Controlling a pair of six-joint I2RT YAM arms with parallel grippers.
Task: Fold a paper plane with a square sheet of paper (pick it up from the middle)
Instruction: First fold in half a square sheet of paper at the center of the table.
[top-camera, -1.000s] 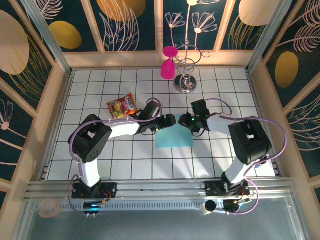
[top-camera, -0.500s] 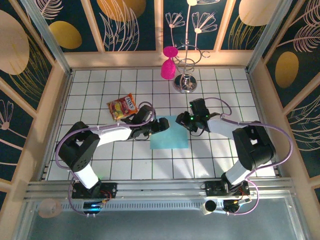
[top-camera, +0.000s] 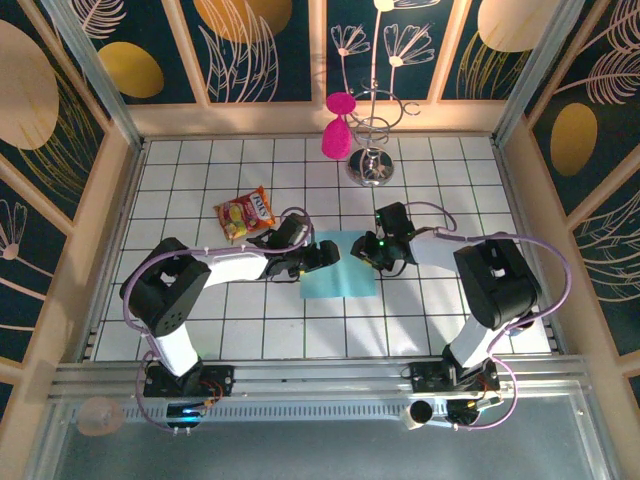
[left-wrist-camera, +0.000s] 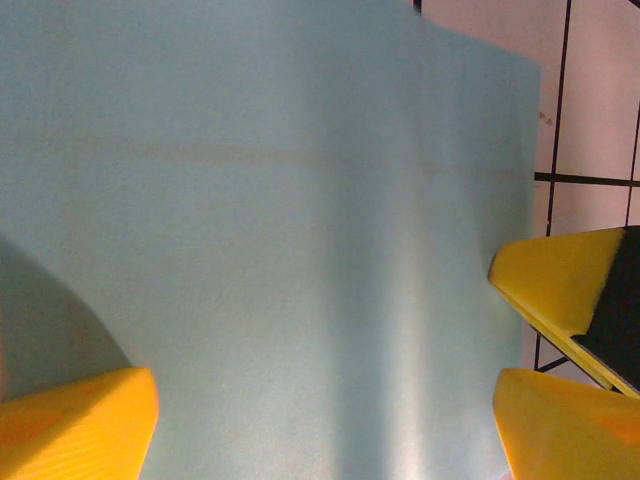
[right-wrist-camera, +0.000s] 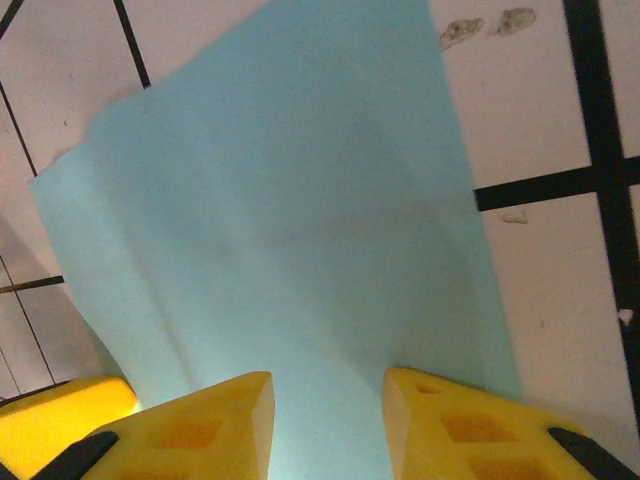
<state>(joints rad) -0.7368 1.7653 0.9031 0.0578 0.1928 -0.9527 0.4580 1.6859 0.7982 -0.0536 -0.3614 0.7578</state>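
I'd want the right tool (right-wrist-camera: 328, 385), jaws narrow astride the edge of the thin light-blue paper square (top-camera: 340, 270), to pinch squarely, while the left tool (left-wrist-camera: 320, 400) gapes wide.

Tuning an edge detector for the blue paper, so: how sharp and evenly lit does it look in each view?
Left wrist: the square sheet of paper looks soft, with a rounded dark shadow at lower left; right wrist: its edges are crisp against the tiles, with a faint shadow band across the middle; top external: small but evenly lit.
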